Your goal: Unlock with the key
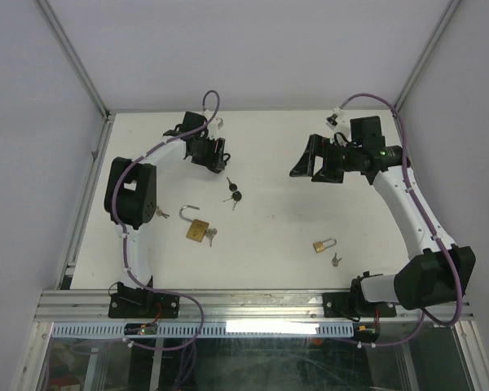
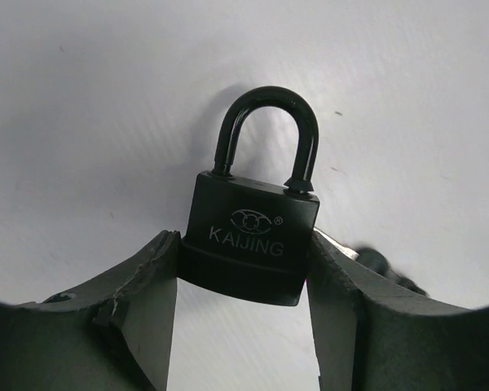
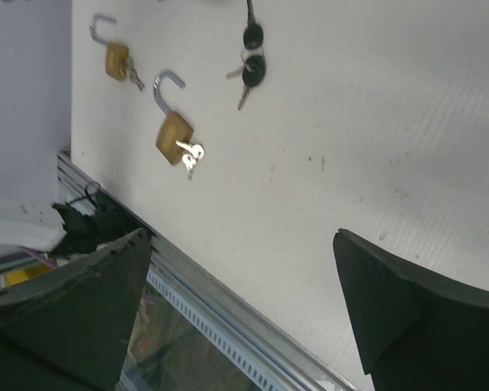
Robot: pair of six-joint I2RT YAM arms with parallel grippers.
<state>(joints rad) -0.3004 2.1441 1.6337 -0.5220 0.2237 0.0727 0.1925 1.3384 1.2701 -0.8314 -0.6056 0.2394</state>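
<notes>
A black padlock marked KAIJING, shackle closed, is held just above the white table. My left gripper is shut on its body, one finger against each side. In the top view that gripper is at the back left and hides part of the padlock. A blurred key pokes out behind the right finger. Black-headed keys lie on the table just in front of the left gripper. My right gripper hangs open above the table's middle right, holding nothing.
A brass padlock with its shackle open and a key in it lies left of centre. A smaller brass padlock and a loose key lie near the front right. Another brass padlock lies beside the left arm. The metal front rail borders the table.
</notes>
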